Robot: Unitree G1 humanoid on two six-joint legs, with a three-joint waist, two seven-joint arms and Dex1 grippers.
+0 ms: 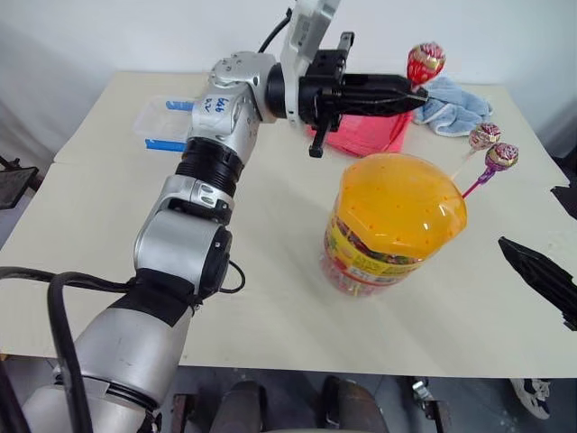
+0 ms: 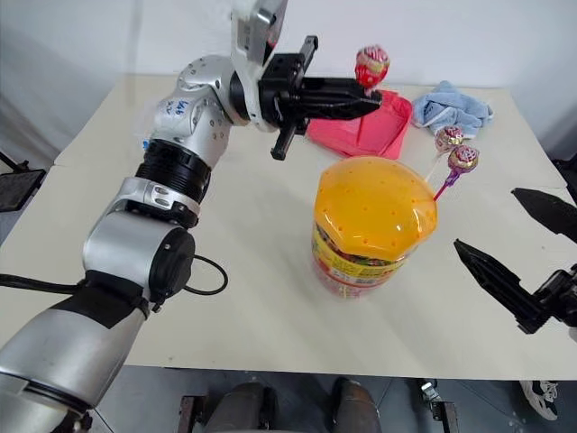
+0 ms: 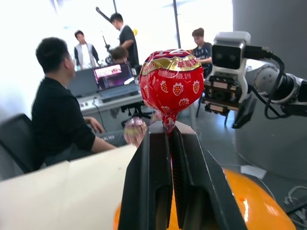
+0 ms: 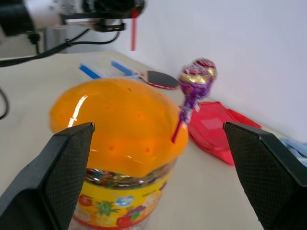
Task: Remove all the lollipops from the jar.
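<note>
Left tool (image 1: 416,93) pinches strawberry-printed lollipop (image 1: 425,61); its lettering unreadable.

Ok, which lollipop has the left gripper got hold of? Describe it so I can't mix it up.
Start at the big clear jar with the domed orange lid mid-table. Above and behind it, the left gripper is shut on a stick topped by a red strawberry-print lollipop. Its neighbours, the purple-stick lollipop and the white-stick lollipop, still stand in the lid.
</note>
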